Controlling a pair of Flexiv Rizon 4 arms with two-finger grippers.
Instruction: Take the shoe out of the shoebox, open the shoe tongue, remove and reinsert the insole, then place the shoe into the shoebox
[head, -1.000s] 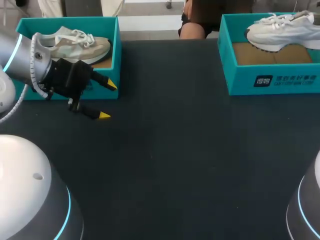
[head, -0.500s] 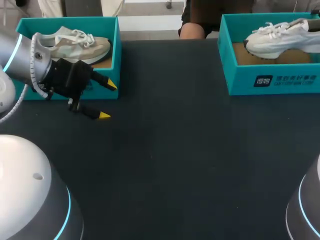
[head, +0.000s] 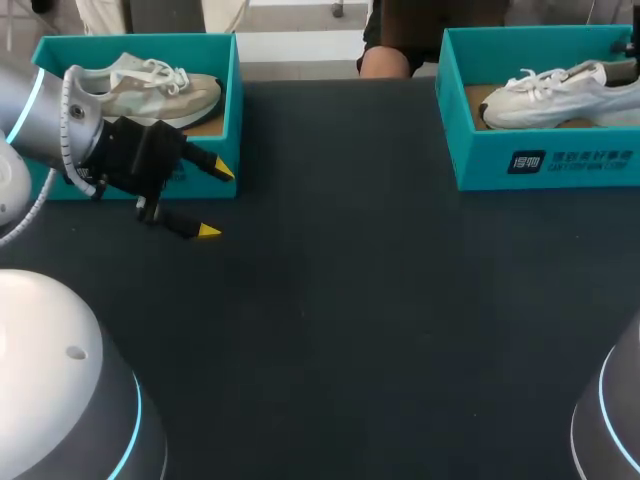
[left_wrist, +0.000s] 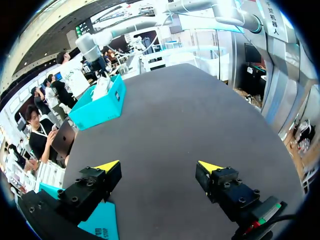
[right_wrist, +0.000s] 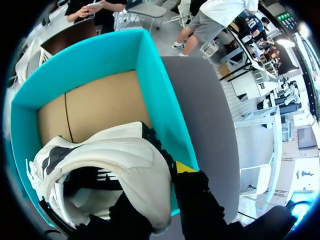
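Teal card walls mark the left shoebox (head: 234, 110) at the far left corner of the table (head: 340, 300), with a beige shoe (head: 160, 90) lying inside. Your left gripper (head: 215, 200) hangs spread wide and empty just before its front wall. At the far right corner the right shoebox (head: 540, 165) holds the white shoe (head: 550, 95). Its long axis runs along the box, toe low toward the table's middle, heel raised toward the right edge. Your right gripper (right_wrist: 160, 200) sits at that heel, clamped on it from two sides, so the right arm is the nearer one. Only one yellow tip shows; the shoe hides the other. You cannot see the insole, nor whether the sole touches the box floor.
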